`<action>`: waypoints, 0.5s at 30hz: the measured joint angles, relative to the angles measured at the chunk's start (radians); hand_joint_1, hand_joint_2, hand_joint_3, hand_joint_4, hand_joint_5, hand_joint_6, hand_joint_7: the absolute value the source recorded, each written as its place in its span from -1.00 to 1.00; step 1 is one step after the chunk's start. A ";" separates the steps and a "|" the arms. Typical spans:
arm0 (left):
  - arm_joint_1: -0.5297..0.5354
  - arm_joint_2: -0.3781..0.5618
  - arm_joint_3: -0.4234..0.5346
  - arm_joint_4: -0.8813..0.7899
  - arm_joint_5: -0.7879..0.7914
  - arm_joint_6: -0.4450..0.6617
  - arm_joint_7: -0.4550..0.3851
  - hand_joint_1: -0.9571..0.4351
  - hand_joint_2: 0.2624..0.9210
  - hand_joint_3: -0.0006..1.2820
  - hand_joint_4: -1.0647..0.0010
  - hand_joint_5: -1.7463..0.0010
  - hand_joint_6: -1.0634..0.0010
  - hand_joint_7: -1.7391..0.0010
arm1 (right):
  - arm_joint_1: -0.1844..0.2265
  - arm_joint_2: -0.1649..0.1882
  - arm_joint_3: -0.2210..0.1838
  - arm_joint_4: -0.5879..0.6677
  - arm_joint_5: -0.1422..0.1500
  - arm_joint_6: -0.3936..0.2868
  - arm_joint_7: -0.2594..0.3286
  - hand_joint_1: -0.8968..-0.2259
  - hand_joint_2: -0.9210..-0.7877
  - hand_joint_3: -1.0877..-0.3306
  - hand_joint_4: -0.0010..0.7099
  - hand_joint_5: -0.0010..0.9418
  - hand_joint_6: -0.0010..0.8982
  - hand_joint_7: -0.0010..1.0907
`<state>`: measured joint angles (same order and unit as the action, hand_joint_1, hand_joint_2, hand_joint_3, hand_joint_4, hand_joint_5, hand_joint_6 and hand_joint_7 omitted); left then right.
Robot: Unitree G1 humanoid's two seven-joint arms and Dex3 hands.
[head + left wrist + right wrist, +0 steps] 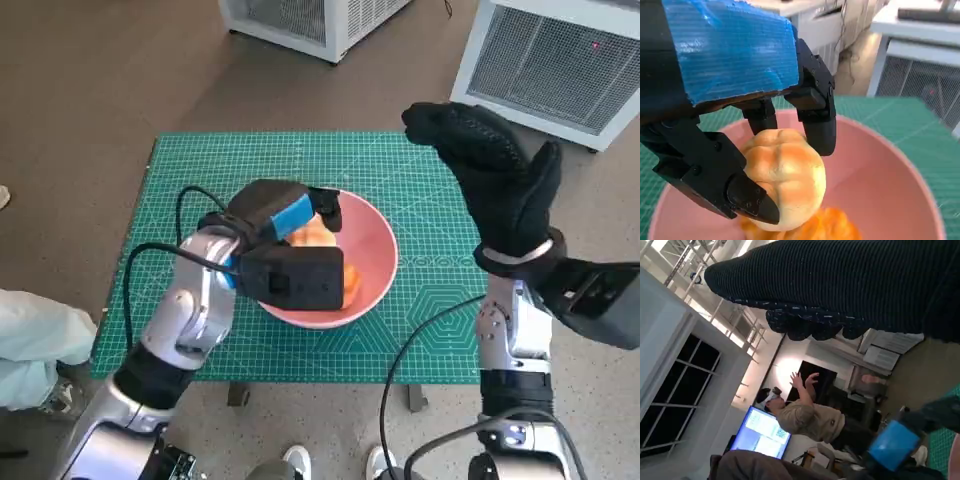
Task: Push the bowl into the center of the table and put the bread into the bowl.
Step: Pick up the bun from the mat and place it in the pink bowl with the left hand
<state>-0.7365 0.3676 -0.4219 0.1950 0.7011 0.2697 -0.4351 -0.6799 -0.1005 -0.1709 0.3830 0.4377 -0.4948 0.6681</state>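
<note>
A pink bowl stands near the middle of the green mat. My left hand reaches over the bowl from its near-left side and holds a pale golden bread roll inside it, black fingers wrapped round the roll. Under the roll lies something orange, also seen as orange in the head view. The bowl's pink wall curves round them. My right hand in its black glove is raised above the mat's right side, fingers stretched out, holding nothing.
White appliance cabinets stand on the floor beyond the table: one at the back, one at the back right. A person's pale trouser leg shows at the left. A person with raised hands stands in the right wrist view.
</note>
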 measured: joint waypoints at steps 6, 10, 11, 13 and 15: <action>0.000 -0.010 -0.002 -0.016 -0.003 0.023 -0.039 0.12 0.64 -0.87 0.52 0.76 0.49 0.73 | 0.007 0.000 0.001 -0.002 -0.002 -0.007 -0.003 -0.45 -1.00 -0.34 -0.53 -0.95 -1.00 -0.03; 0.001 -0.010 -0.004 -0.043 -0.002 0.044 -0.069 -0.07 0.62 -0.94 0.63 0.95 0.53 0.87 | 0.008 0.000 0.001 -0.002 -0.002 -0.009 -0.006 -0.45 -1.00 -0.35 -0.53 -0.95 -1.00 -0.03; 0.001 -0.009 -0.004 -0.052 -0.001 0.047 -0.075 -0.09 0.62 -0.94 0.64 0.96 0.54 0.88 | 0.008 0.001 0.001 -0.002 -0.003 -0.009 -0.007 -0.44 -1.00 -0.35 -0.53 -0.95 -1.00 -0.03; 0.002 -0.006 -0.005 -0.069 0.002 0.048 -0.084 -0.15 0.63 -0.95 0.68 0.98 0.57 0.91 | 0.008 0.001 0.001 -0.002 -0.003 -0.010 -0.008 -0.44 -1.00 -0.35 -0.53 -0.95 -1.00 -0.03; 0.003 -0.001 -0.005 -0.087 0.005 0.048 -0.089 -0.18 0.63 -0.96 0.71 0.99 0.58 0.92 | 0.008 0.001 0.001 -0.002 -0.003 -0.010 -0.009 -0.44 -1.00 -0.35 -0.53 -0.95 -1.00 -0.03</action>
<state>-0.7334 0.3669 -0.4267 0.1080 0.7062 0.3173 -0.5241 -0.6720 -0.0994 -0.1696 0.3811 0.4349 -0.5047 0.6591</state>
